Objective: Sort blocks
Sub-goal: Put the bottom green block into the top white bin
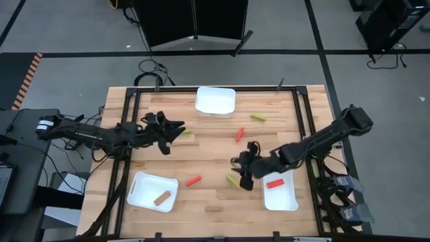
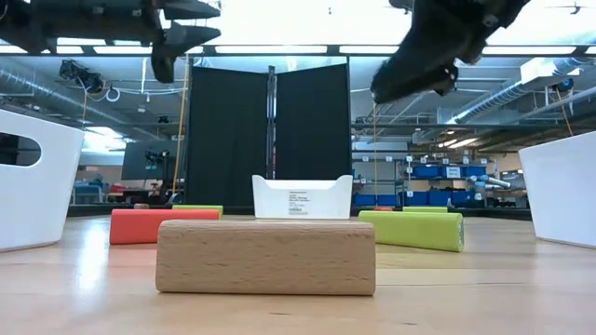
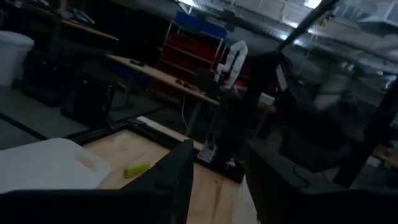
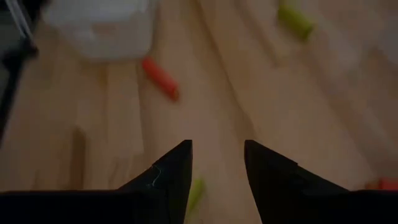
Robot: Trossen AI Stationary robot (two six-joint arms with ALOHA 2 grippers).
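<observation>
While my right gripper hangs above the middle of the table with its fingers spread and nothing between them, the nearest piece to it is the yellow-green block lying just beside it on the near side; my wrist camera shows that block as a sliver past my left finger. I judge this to be the step in hand: go down on that block and carry it to a tray.

To do it well I would first shift so the block sits squarely between my fingers, not off to one side as it is now, and turn my wrist so the fingers close across its short width. Then I would lower straight down and close only when both pads flank it, since a glancing touch could roll it away.

The other blocks are scattered: a red block near the front-left tray, which already holds a tan wooden block; a red block mid-table; a yellow-green block near the far tray; another tan block at the front edge. A red block lies in the front-right tray, so I think yellow-green belongs in the far tray.

My left gripper waits over the left side, fingers apart and holding nothing, with a yellow-green block just beside it.
</observation>
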